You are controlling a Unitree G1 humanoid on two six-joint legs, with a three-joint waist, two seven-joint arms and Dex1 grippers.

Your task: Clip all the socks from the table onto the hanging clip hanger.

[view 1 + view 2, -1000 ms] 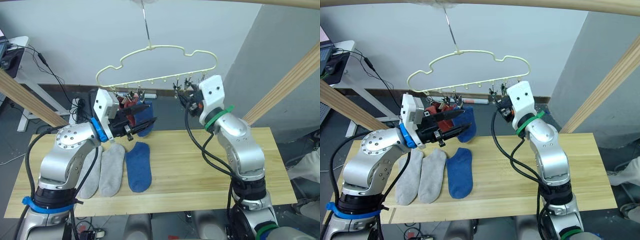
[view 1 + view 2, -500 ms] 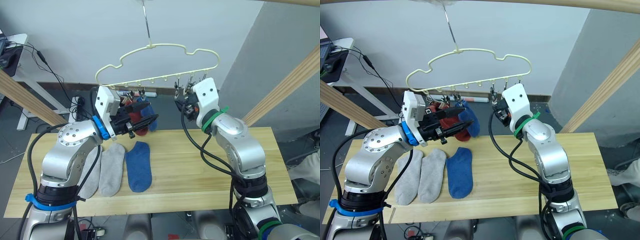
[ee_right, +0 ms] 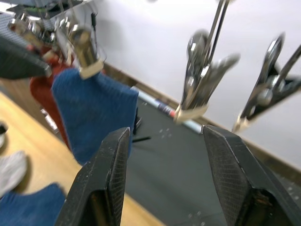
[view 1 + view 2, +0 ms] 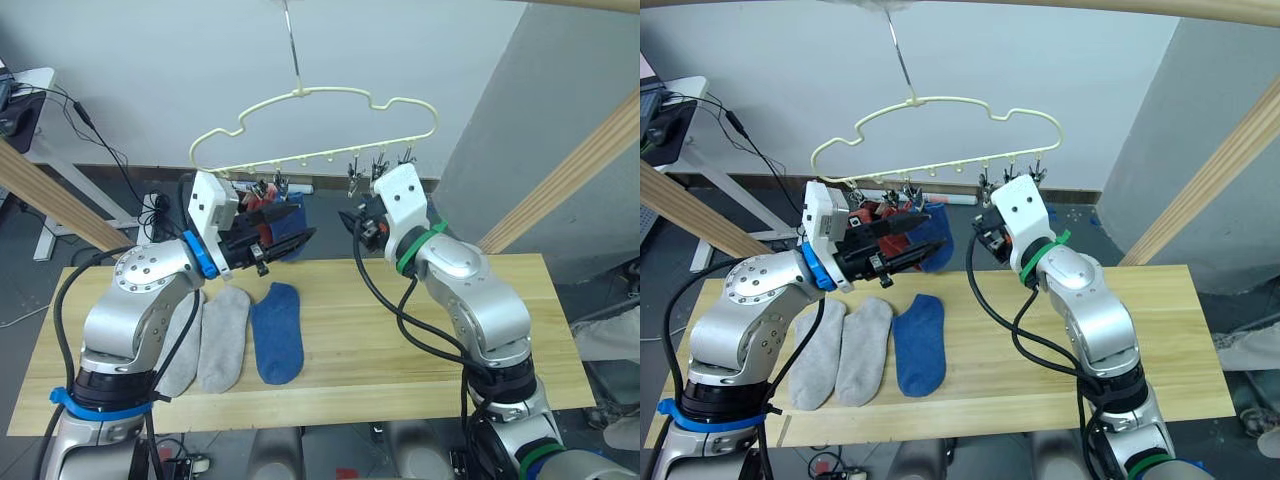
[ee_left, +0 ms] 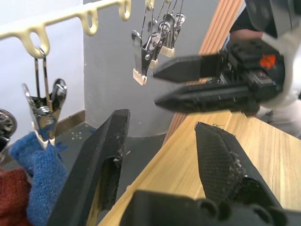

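Note:
The pale-yellow clip hanger [image 4: 310, 125] hangs above the table's [image 4: 400, 340] far edge. A blue sock [image 4: 935, 238] and rust-red socks [image 4: 875, 212] hang from its left clips. Two grey socks [image 4: 225, 340] and one blue sock [image 4: 277, 335] lie flat on the left of the table. My left gripper [image 5: 162, 122] is open and holds nothing, level with the hanging blue sock [image 5: 40, 165]. My right gripper [image 3: 167, 134] is open too, just below the free clips [image 3: 197, 89] and pointing toward the left gripper.
Thick wooden poles slant up at the right [image 4: 580, 160] and left [image 4: 50, 195]. Several bare clips [image 4: 380, 165] hang at the hanger's right end. A white desk [image 4: 40, 100] with cables stands behind on the left.
My right gripper has come down and leftward from the free clips toward the left gripper. The left gripper has barely shifted.

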